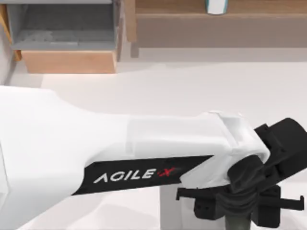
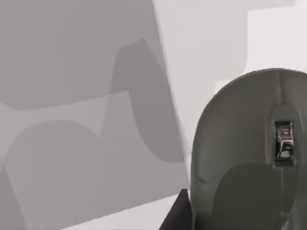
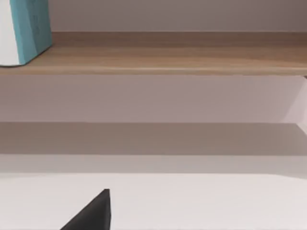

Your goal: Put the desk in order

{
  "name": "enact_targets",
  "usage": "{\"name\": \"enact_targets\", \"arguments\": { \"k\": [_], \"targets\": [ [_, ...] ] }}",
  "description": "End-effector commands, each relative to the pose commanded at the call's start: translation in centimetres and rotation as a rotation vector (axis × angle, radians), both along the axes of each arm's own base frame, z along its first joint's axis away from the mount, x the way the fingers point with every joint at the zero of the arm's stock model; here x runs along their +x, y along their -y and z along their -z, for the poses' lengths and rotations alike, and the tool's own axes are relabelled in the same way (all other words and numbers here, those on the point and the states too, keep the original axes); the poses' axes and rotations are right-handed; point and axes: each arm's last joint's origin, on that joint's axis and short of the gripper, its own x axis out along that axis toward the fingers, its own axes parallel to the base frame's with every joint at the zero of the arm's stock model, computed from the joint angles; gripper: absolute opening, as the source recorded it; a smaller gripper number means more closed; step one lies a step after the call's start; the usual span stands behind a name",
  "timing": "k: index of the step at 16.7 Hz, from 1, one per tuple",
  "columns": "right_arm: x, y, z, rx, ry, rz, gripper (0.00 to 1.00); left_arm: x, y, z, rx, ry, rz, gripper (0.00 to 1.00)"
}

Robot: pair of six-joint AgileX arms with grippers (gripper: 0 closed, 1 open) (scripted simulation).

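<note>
My left arm reaches across to the right near part of the white bench (image 1: 182, 81), its pincer (image 1: 240, 211) gripping a grey-green mouse (image 2: 249, 158) whose long axis runs with the fingers. The wooden shelf (image 1: 216, 21) lies far beyond it. Right pincer (image 3: 91, 213): I cannot tell.

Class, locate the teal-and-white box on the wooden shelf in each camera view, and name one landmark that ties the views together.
Top view: teal-and-white box at the upper edge, right of centre, on the wooden shelf.
Right wrist view: the box stands on that shelf's board.
Left wrist view: faces a grey mouse instead.
Shared landmark: the white desk.
</note>
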Motion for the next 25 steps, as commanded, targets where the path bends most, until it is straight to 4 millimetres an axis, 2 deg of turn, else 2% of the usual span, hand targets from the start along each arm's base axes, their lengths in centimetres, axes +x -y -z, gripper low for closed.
{"name": "enact_targets", "arguments": {
  "k": [3,7,10,14,19,25],
  "targets": [
    [0.0,0.0,0.0,0.000,0.000,0.000,1.00,0.3,-0.3,0.0,0.013,-0.008,-0.017,0.00],
    [0.0,0.0,0.0,0.000,0.000,0.000,1.00,1.7,-1.1,0.4,0.060,-0.009,-0.089,0.00],
    [0.0,0.0,0.0,0.000,0.000,0.000,1.00,2.8,-1.8,1.4,0.120,-0.009,-0.152,0.00],
    [0.0,0.0,0.0,0.000,0.000,0.000,1.00,3.6,-2.6,4.0,0.222,-0.023,-0.197,0.00],
    [0.0,0.0,0.0,0.000,0.000,0.000,1.00,3.6,-2.7,4.1,0.226,-0.024,-0.198,0.00],
    [0.0,0.0,0.0,0.000,0.000,0.000,1.00,3.6,-2.7,4.1,0.226,-0.024,-0.198,0.45]
  ]
}}
